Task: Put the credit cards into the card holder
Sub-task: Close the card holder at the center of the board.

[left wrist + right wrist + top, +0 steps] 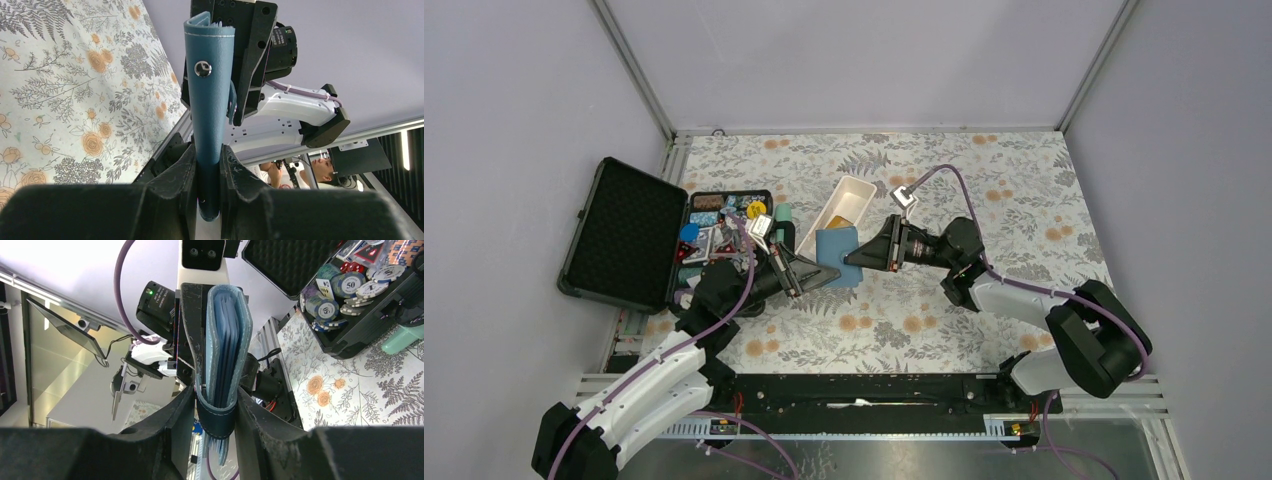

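The card holder (836, 243), a teal-blue folding wallet, is held above the table between both grippers. My left gripper (829, 274) is shut on its near-left edge. In the left wrist view it (207, 155) pinches the closed wallet (210, 100), snap stud facing the camera. My right gripper (851, 258) is shut on its right edge. In the right wrist view it (216, 400) clamps the wallet (225, 340), whose light blue inner pages show under a strap. A golden-orange credit card (855, 208) lies in the white tray. The dark card is not visible.
The long white tray (835, 203) lies just behind the wallet. A large open black foam-lined case (624, 232) stands at the left, with a compartment of poker chips and trinkets (721, 212) beside it. A mint-green object (781, 214) lies next to that compartment.
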Controlling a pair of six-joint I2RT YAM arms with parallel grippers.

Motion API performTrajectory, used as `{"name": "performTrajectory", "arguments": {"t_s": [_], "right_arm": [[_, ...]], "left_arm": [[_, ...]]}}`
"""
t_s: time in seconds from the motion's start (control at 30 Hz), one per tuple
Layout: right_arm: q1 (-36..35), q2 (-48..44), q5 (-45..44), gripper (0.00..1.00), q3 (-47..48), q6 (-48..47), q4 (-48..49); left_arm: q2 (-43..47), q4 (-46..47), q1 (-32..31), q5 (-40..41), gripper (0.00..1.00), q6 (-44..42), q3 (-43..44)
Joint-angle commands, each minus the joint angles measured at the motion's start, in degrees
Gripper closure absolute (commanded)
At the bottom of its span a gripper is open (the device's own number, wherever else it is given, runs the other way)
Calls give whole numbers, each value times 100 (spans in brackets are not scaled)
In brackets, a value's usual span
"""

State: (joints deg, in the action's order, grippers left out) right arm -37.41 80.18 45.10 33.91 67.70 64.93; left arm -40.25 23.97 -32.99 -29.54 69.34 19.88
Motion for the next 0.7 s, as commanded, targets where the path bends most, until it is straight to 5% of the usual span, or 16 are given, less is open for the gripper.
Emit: {"name": "performTrajectory", "arguments": {"t_s": [0.0, 0.67], "right_arm": [[-126, 58, 307, 61, 370, 159, 547], [-214, 205, 394, 65, 555, 187, 433]], "left_arm": [[-59, 117, 31, -113, 100, -196, 256], [-176, 73, 23, -290, 100, -347, 330]]}}
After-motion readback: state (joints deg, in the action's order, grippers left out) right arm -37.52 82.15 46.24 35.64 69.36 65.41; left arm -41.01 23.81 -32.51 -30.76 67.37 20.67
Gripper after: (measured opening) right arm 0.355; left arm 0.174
